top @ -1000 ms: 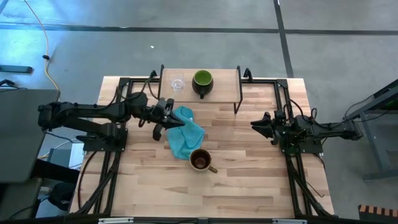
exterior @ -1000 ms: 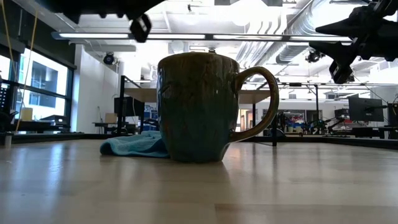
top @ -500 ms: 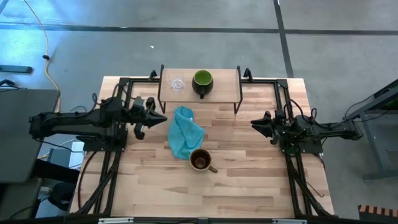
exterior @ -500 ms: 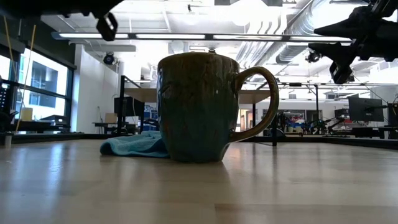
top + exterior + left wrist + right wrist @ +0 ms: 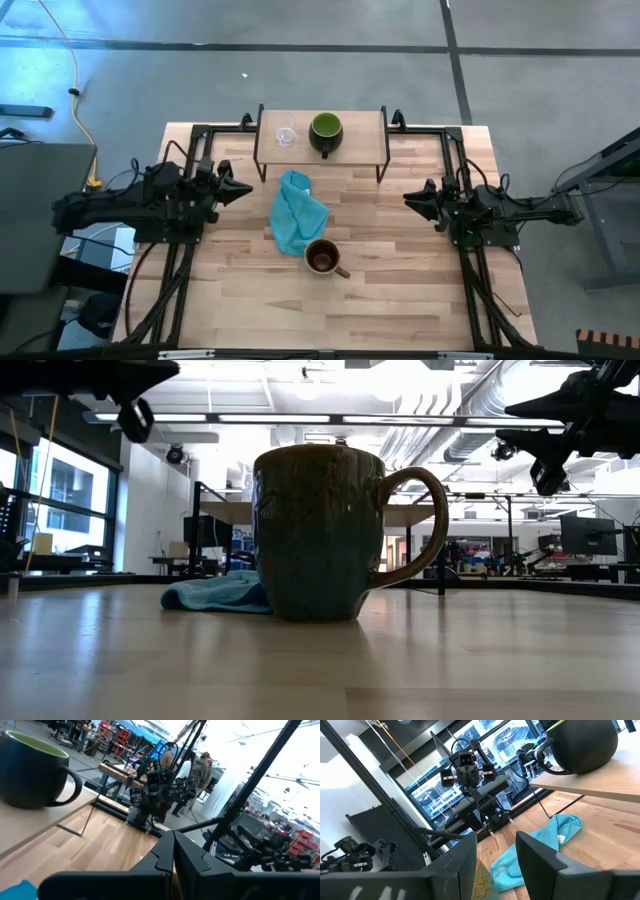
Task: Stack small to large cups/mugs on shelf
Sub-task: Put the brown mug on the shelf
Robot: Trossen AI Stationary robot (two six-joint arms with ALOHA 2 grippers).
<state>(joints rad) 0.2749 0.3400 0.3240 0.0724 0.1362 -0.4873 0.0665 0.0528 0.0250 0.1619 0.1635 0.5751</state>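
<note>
Two cups sit on the shelf (image 5: 355, 122): clear glass cup (image 5: 286, 135) and dark green-lined mug (image 5: 325, 131). Olive-tan mug (image 5: 322, 258) stands on the table (image 5: 400, 290), touching the teal cloth (image 5: 296, 211). Left gripper (image 5: 237, 188) hovers clamped shut, empty, at table's left; right gripper (image 5: 412, 201) waits parted, holding nothing.

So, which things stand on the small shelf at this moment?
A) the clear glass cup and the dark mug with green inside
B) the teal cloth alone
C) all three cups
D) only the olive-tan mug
A: in the high view the clear glass cup and the dark mug sit on the shelf, while the olive-tan mug stands on the table beside the teal cloth.
</note>
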